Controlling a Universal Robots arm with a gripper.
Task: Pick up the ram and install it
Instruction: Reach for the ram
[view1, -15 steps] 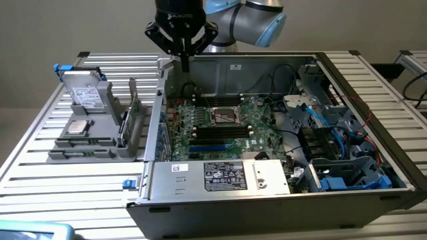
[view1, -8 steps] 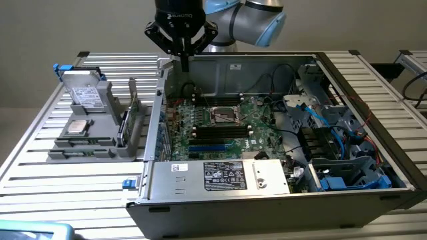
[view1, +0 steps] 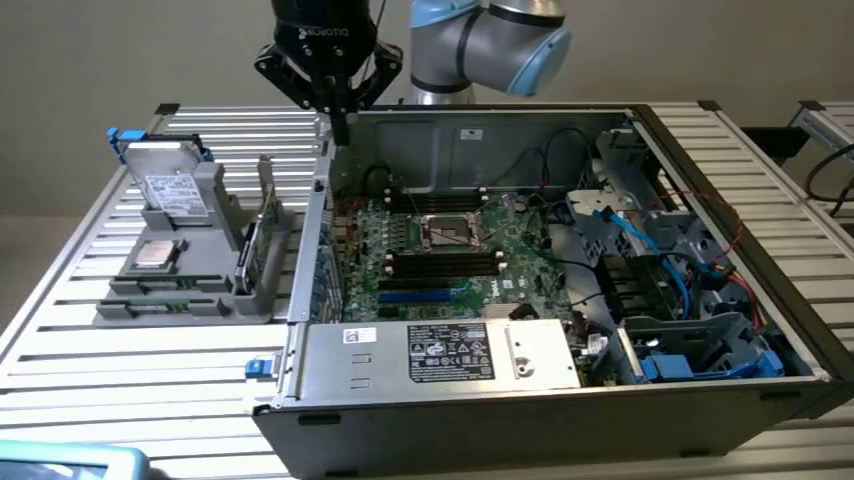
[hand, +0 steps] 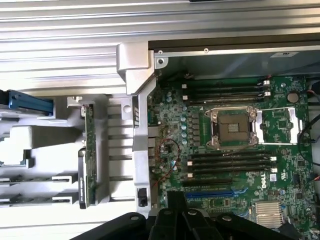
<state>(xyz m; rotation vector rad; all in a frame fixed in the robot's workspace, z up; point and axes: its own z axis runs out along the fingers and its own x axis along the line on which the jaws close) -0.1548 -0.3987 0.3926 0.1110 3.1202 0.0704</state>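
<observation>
- The fingers (view1: 336, 118) hang clenched on nothing above the case (view1: 534, 420) wall.
- The ram (view1: 158, 306) lies ungrasped in the bench holder (view1: 220, 225), apparently staged for pickup.

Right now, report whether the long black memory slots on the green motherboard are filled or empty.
Empty: the long black memory slots show bare channels, nothing seated in them.

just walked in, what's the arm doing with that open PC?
The arm's gripper hovers over the wall of the computer case on the exterior view's left, with nothing seen in it. The ram sits in the gray holder beside the case, untouched. The memory slots on the motherboard look empty, so nothing is installed yet.
</observation>
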